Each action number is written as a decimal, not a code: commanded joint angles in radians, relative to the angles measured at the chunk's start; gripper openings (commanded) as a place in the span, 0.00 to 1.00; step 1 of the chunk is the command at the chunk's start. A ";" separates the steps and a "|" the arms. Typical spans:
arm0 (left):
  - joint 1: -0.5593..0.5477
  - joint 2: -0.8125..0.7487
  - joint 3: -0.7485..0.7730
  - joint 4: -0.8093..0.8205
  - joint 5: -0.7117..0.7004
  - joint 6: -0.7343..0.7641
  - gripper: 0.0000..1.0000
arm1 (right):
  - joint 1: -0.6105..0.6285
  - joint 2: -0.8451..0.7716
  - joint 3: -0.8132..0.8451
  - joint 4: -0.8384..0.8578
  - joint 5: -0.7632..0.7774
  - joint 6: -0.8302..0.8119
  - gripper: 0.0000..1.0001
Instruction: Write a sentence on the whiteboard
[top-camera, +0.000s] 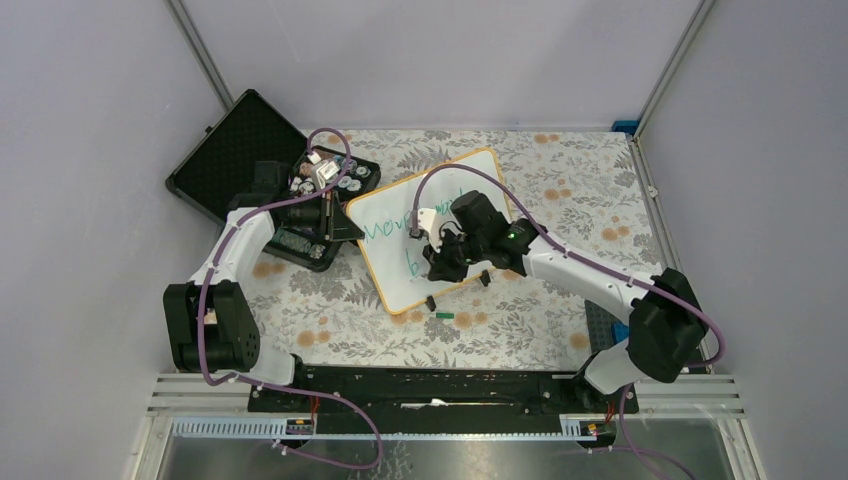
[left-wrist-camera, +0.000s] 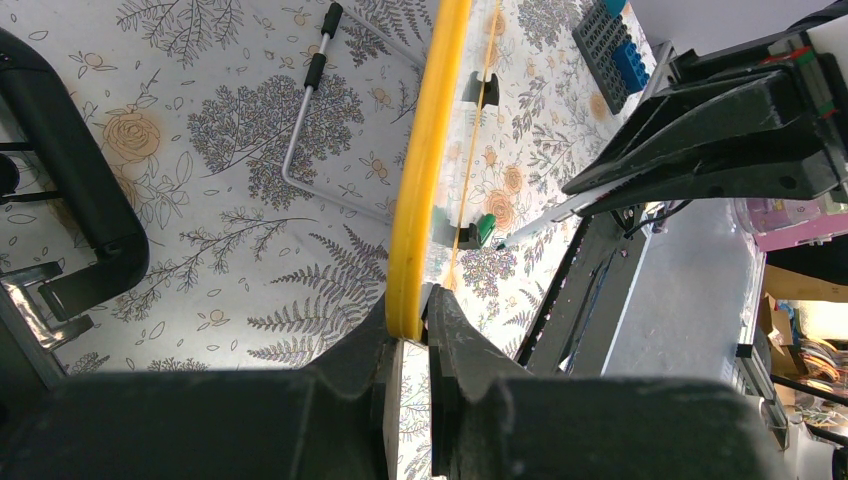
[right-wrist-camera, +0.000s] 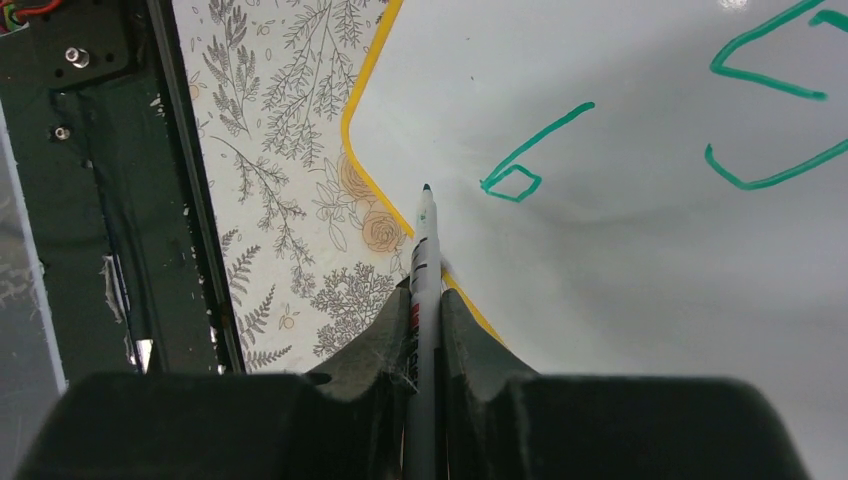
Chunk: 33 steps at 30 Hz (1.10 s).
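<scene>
The whiteboard (top-camera: 400, 225) lies tilted mid-table, with an orange-yellow rim and black clip feet (top-camera: 430, 302) at its near edge. My left gripper (top-camera: 345, 226) is shut on the board's left rim (left-wrist-camera: 425, 170), with the jaws (left-wrist-camera: 410, 322) pinching it. My right gripper (top-camera: 438, 260) hovers over the board's near part, shut on a grey marker (right-wrist-camera: 425, 255). The marker tip points at the board (right-wrist-camera: 640, 280) near its corner; I cannot tell whether it touches. The green sentence (top-camera: 385, 230) shows "Move" and more, partly hidden by my right arm. A lone "b" (right-wrist-camera: 520, 165) starts the second line.
An open black foam-lined case (top-camera: 235, 160) with small items sits at the back left, behind my left gripper. The green marker cap (top-camera: 445, 314) lies on the floral cloth just in front of the board. A dark studded plate (top-camera: 598, 325) lies beside the right base. A bent metal rod (left-wrist-camera: 310, 100) lies on the cloth.
</scene>
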 joint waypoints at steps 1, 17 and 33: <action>-0.004 -0.034 -0.010 0.061 -0.102 0.073 0.00 | -0.040 -0.055 0.033 -0.030 -0.057 0.017 0.00; -0.005 -0.039 -0.013 0.060 -0.102 0.074 0.00 | -0.097 -0.060 0.000 -0.001 -0.031 0.026 0.00; -0.005 -0.037 -0.012 0.061 -0.102 0.072 0.00 | -0.094 -0.010 0.042 0.019 0.054 0.049 0.00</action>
